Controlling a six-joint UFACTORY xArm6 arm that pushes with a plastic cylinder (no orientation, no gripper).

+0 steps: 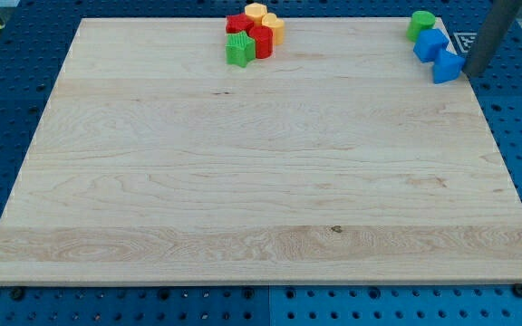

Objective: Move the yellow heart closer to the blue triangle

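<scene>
A yellow heart (275, 28) sits in a tight cluster at the view's top centre, with a second yellow block (256, 12), two red blocks (237, 23) (261, 42) and a green block (239, 51). The blue triangle (447, 67) lies near the board's top right corner, against another blue block (430, 43). My tip (475, 72) is just right of the blue triangle, at the board's right edge, close to it or touching it. It is far to the right of the yellow heart.
A round green block (421, 23) sits just above the blue blocks at the top right. The wooden board (261, 181) lies on a blue perforated table (7, 109).
</scene>
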